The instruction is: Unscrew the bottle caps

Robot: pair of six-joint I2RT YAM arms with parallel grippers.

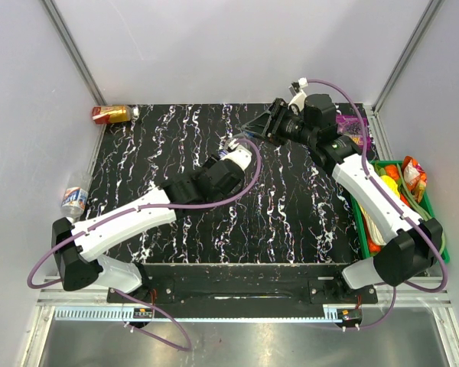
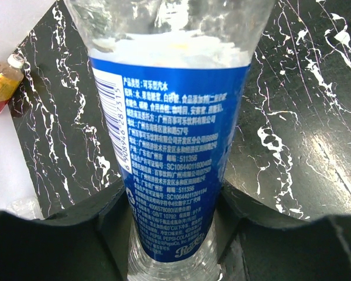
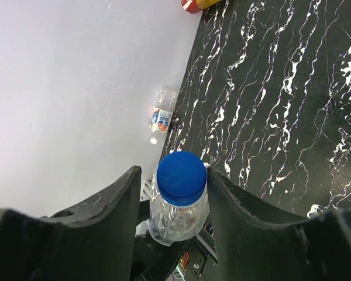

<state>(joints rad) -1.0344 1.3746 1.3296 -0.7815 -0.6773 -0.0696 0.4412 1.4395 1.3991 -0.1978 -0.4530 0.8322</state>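
My left gripper (image 1: 233,157) is shut on the Pepsi bottle (image 2: 169,134), gripping its blue label low on the body and holding it above the middle of the mat. The bottle's dark blue cap (image 3: 181,177) points at my right gripper (image 3: 174,187), whose jaws are open and straddle the cap: the right finger (image 3: 234,205) touches it and the left finger stands a little off. In the top view the right gripper (image 1: 262,128) is just beyond the bottle (image 1: 231,150). The second bottle (image 1: 75,195) lies off the mat's left edge, white cap (image 3: 154,140) on.
A red-and-gold bottle (image 1: 111,115) lies at the mat's far left corner. A green tray (image 1: 367,222) with colourful items stands on the right, with a purple item (image 1: 353,127) behind it. White walls enclose the left, back and right.
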